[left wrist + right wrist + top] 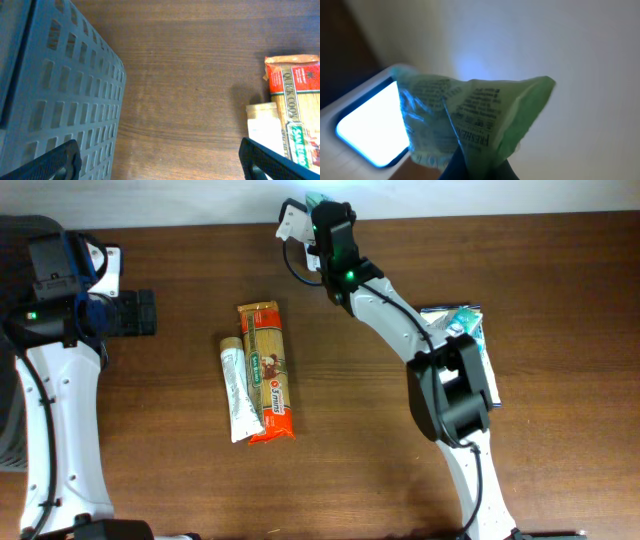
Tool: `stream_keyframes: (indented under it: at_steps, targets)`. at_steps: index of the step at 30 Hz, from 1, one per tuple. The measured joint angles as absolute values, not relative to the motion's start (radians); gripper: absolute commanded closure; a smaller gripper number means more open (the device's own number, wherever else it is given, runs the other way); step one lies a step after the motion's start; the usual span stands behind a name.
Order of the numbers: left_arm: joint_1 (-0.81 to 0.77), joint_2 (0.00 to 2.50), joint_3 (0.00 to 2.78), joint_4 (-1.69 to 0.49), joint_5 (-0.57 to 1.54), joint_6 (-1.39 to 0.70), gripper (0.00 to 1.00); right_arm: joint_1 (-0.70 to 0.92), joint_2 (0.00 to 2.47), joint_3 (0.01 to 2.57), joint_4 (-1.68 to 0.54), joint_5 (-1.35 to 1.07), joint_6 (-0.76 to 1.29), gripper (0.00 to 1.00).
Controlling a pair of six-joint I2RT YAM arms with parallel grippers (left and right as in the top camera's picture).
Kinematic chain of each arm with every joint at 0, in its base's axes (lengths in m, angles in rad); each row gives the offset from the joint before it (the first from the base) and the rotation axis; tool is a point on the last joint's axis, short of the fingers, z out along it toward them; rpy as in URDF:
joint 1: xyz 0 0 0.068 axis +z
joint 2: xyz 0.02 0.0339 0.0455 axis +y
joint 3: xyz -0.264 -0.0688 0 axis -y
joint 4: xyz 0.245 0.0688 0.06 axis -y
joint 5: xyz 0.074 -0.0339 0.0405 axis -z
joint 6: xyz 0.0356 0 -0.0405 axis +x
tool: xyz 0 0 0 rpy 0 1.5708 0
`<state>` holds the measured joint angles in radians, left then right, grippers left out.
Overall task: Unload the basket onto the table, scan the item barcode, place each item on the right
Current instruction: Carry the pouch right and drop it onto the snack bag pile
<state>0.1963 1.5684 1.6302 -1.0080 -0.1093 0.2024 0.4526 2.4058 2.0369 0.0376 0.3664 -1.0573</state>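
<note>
In the right wrist view a crumpled green packet point(480, 115) with black print is pinched between my right gripper's point(477, 167) dark fingers, which are shut on it. Just left of the packet is the white scanner point(367, 130), its window glowing blue-white. From overhead, the right gripper point(325, 215) sits at the table's far edge, the packet point(317, 200) poking out beside the scanner point(293, 220). My left gripper point(140, 312) hangs at the far left, open and holding nothing. Its fingers point(65, 160) stand wide apart over bare wood.
An orange pasta pack point(270, 370) and a white tube point(236, 390) lie side by side mid-table, also seen as the pasta pack point(295, 100) and tube point(265, 130). A grey slotted basket point(55, 90) stands at the left. More packets point(462, 325) lie at the right.
</note>
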Motion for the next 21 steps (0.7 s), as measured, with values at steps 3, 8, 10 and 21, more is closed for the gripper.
stream_keyframes:
  at_steps: [3, 8, 10, 21]
  targets:
    - [0.196, 1.568, 1.630, -1.008, -0.110, 0.202, 0.01, 0.454, 2.278, 2.035, -0.197, 0.356, -0.877, 0.96]
    - [0.196, 1.568, 1.630, -1.007, -0.110, 0.202, 0.01, 0.448, 1.841, 2.041, -0.826, 0.192, -0.341, 0.96]
    - [0.196, 1.568, 1.630, -1.005, -0.110, 0.202, 0.01, 0.428, 1.724, 2.052, -1.015, 0.165, -0.180, 0.96]
    - [0.196, 1.568, 1.630, -1.008, -0.110, 0.202, 0.01, -0.176, 1.699, 2.050, -1.514, -0.191, 0.102, 0.96]
